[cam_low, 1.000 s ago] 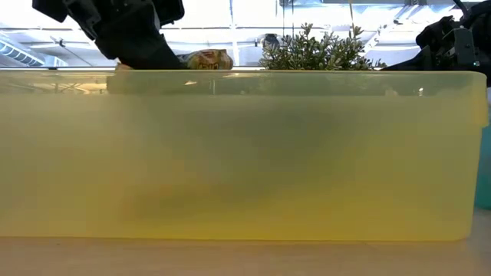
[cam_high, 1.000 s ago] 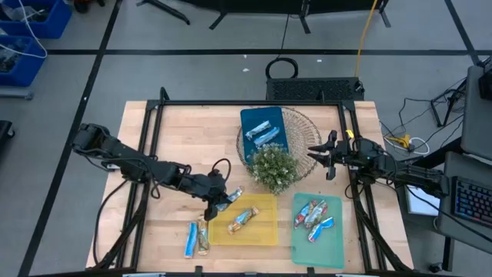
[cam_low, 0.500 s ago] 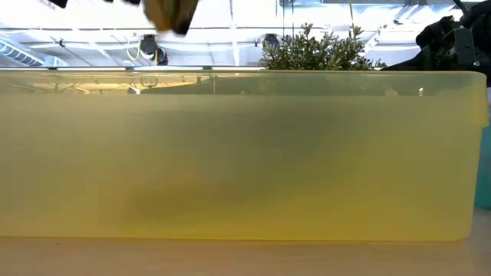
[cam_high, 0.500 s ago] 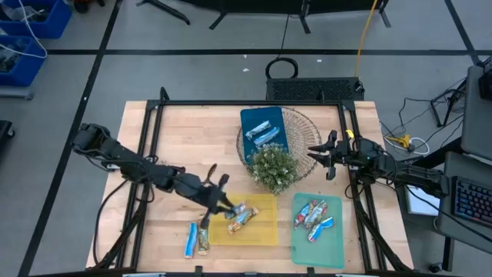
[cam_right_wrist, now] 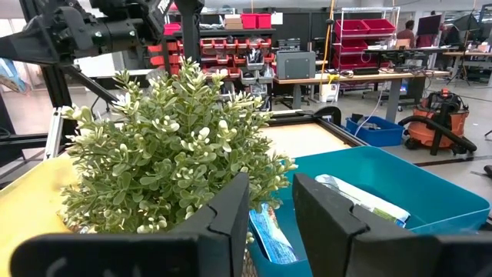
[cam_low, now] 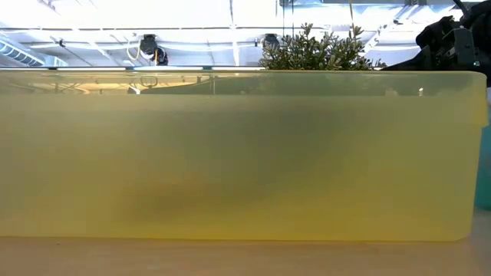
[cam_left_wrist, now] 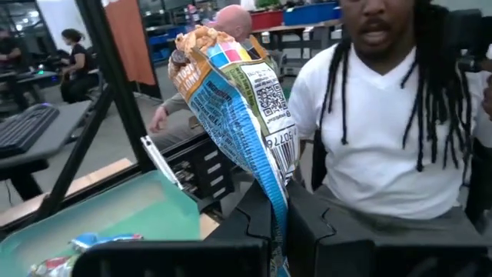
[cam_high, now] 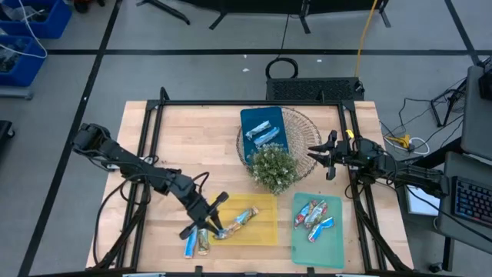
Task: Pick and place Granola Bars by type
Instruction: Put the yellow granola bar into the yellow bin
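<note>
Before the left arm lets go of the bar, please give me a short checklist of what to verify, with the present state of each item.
1. Left gripper shut on a granola bar: ok; the left wrist view shows the wrapper pinched between its fingers.
2. Bar over the yellow tray: ok, but at the tray's left edge, not its middle.
3. Same type as the bar in the tray: cannot tell; the held wrapper is blue with an orange end.
4. Two loose bars on the table, close beside the gripper: not ok for a wide move.
5. Right gripper out of the way: ok; it is open, beside the green plant.
</note>
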